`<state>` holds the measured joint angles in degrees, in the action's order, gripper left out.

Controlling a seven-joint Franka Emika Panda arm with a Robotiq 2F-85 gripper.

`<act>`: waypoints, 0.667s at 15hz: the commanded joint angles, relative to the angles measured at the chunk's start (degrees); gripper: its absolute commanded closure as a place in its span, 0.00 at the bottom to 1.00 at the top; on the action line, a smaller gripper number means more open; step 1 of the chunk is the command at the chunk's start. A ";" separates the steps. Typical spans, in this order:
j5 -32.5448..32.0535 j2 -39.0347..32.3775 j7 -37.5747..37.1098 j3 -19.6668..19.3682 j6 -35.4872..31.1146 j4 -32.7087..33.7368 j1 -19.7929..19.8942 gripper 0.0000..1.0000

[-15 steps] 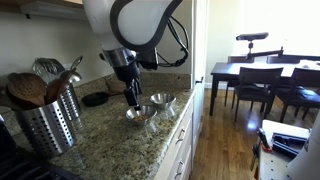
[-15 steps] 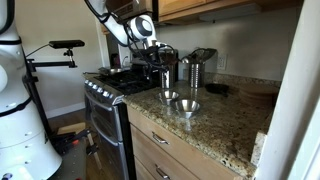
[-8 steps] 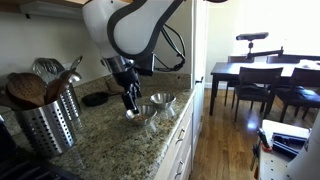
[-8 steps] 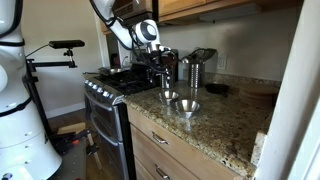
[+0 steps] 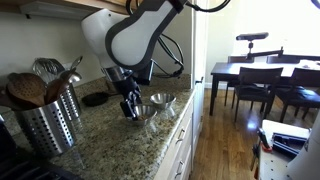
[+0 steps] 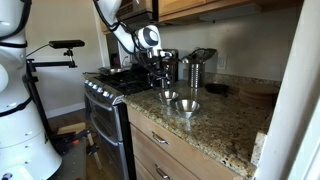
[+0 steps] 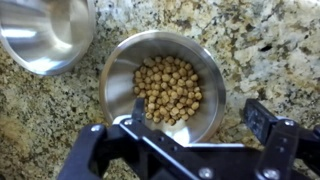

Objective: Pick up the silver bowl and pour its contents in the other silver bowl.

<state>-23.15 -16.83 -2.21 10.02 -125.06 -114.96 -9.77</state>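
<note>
The silver bowl [image 7: 165,85] is a small, shiny, round steel bowl. It sits on the speckled brown and grey stone counter [image 7: 275,40]. It is full of little round tan balls [image 7: 168,90] that look like chickpeas.

The other silver bowl [image 7: 45,35] looks just the same, but it is empty. It sits right next to the full one, up and to the left in the wrist view. The two rims are so close that I cannot tell if they touch.

The black gripper [image 7: 192,115] hangs low over the near edge of the full bowl. Its two fingers [image 7: 262,122] stand wide apart and hold nothing. One finger is over the rim of the bowl. The other is out over the counter beside it. I cannot tell if either one touches the bowl.

In an exterior view the big white robot arm [image 5: 125,35] bends down to the silver bowl [image 5: 141,114], and the other silver bowl [image 5: 161,101] sits just past it. A tall steel holder with holes [image 5: 50,128] stands further along the counter, with wooden spoons [image 5: 28,90] in it. A flat black dish [image 5: 95,99] lies by the wall. A dark dining table [image 5: 255,70] with chairs stands across the room.

In an exterior view a stove [image 6: 105,100] stands at the end of the counter.
</note>
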 commanded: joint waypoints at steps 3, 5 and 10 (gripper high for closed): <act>0.39 -2.34 -2.29 -1.22 -1.15 1.41 -2.03 0.00; 0.46 -2.92 -2.48 -1.18 -1.17 1.71 -2.39 0.00; 0.17 -3.83 -2.69 -1.35 -1.27 1.83 -3.08 0.00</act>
<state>-23.03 -20.17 -3.44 9.98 -125.12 -113.35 -11.45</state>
